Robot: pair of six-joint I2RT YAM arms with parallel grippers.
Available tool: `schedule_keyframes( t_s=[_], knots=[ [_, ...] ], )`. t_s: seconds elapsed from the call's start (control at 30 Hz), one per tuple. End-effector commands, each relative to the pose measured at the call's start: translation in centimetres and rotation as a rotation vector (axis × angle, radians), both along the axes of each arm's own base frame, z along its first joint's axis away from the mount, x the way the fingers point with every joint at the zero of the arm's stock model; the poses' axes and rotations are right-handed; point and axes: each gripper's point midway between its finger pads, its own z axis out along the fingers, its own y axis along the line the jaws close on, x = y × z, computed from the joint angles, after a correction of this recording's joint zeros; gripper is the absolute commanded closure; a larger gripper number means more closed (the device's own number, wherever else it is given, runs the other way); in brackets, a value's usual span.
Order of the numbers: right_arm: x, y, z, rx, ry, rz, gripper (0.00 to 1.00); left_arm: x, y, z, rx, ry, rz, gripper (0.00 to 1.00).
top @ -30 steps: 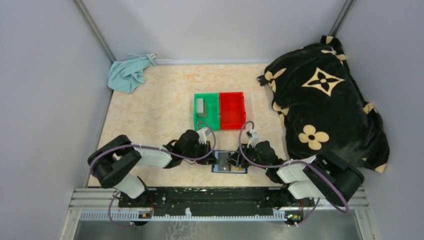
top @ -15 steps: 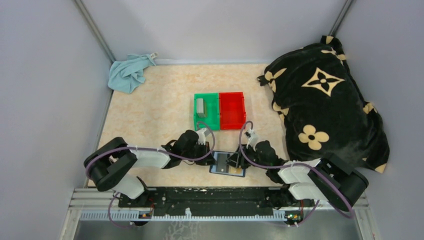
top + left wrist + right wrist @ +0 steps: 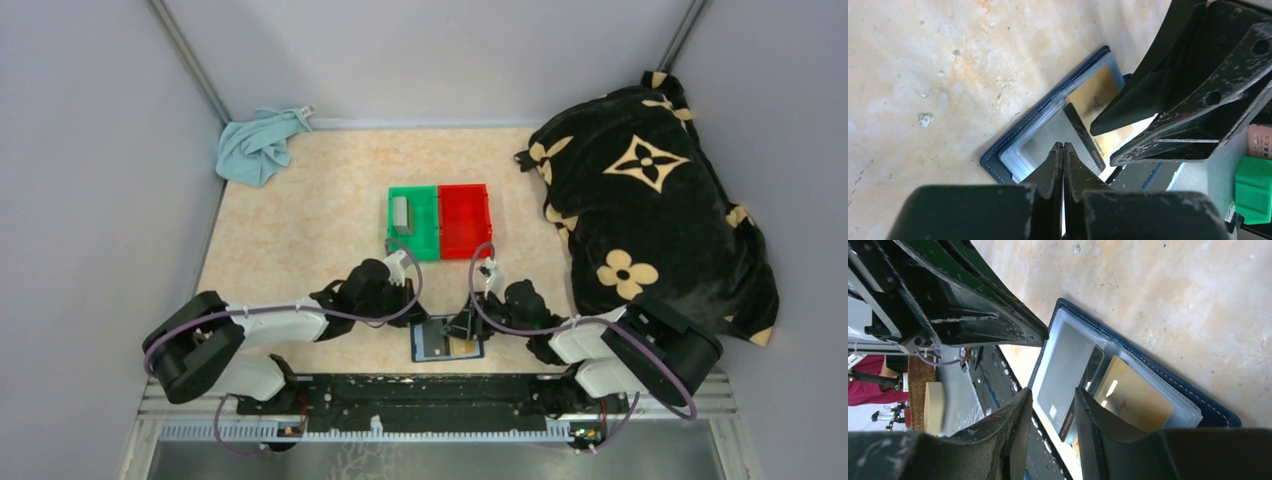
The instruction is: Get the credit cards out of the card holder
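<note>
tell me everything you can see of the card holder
The card holder is a navy-blue bifold with pale stitching along its edge. It lies open and flat on the beige table, near the front edge. Clear plastic pockets line the inside, and a grey card and a gold card sit in them side by side. The shut left gripper has its tips at the grey card. The right gripper hovers open close above.

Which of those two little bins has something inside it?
The green bin, left of the red bin: a small grey object sits at its left side; the red one shows only bare floor.
</note>
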Motion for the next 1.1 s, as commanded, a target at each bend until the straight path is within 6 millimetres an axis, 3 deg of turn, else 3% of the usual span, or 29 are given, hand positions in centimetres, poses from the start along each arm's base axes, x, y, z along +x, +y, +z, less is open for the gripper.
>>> schedule_keyframes(
  t_s=[0.0, 0.37, 0.4, 0.47, 0.53, 0.77, 0.93, 1.07],
  knots=[
    [0.8, 2.0, 2.9, 0.097, -0.072, 0.036, 0.63, -0.5, 0.9, -0.7, 0.023, -0.005, 0.002, 1.00],
    [0.7, 2.0, 3.7, 0.121, -0.077, 0.036, 0.63, -3.4, 3.4, -1.7, 0.019, 0.036, -0.023, 1.00],
    [0.5, 2.0, 3.9, 0.126, -0.079, 0.042, 0.66, -3.8, 3.6, -2.0, 0.020, 0.044, -0.024, 1.00],
    [0.3, 2.0, 4.7, 0.127, -0.100, 0.054, 0.86, -4.2, 4.1, -2.2, 0.018, 0.046, -0.020, 1.00],
    [0.2, 1.9, 4.4, 0.071, -0.113, 0.048, 1.00, -4.3, 4.5, -2.5, 0.025, 0.043, -0.013, 1.00],
    [-2.5, 2.7, 2.9, -0.038, -0.108, 0.078, 1.00, -3.7, 4.1, -1.9, 0.018, 0.033, -0.001, 1.00],
    [-4.8, 3.2, 0.4, -0.085, -0.046, 0.109, 1.00, -3.5, 3.8, -2.1, 0.011, 0.042, 0.009, 0.99],
    [-5.5, 2.9, -1.2, -0.100, -0.002, 0.103, 1.00, -3.7, 3.8, -2.3, 0.007, 0.054, 0.008, 0.99]
  ],
)
